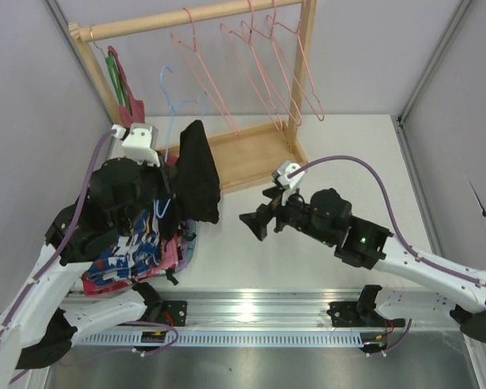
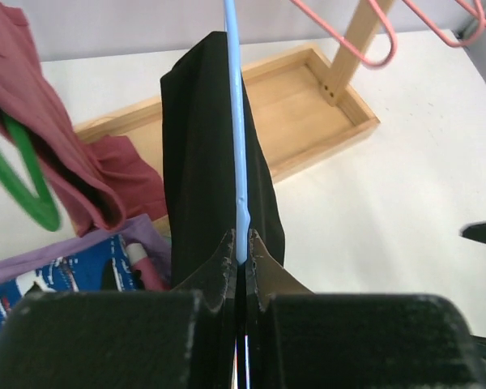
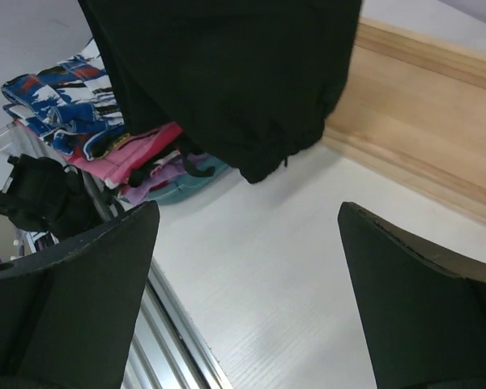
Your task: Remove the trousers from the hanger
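A: Obs., nearest first. What lies by the left arm?
B: Pile of folded cloths (image 1: 123,258), blue-patterned on top, pink and purple below, on the worktop (image 1: 235,259) at the near left.
A: Left fingers (image 2: 220,271)?
B: Pinched narrow on the hanger (image 2: 236,121); the blue wire runs straight up from between them. The trousers (image 2: 198,162) drape over that wire, their lower end hanging near the pile's edge.
A: Right fingers (image 3: 425,300)?
B: Spread wide, holding nothing. Near the trousers' hem, not touching it. Only bare worktop shows between.
A: Behind?
B: Wooden tray (image 1: 247,154) of the rack, directly behind the trousers. Dark red garment (image 2: 32,121) with a green hanger (image 2: 42,212) to the left, close beside the black cloth. Pink hangers (image 1: 251,69) on the rail (image 1: 186,20), further right, well apart
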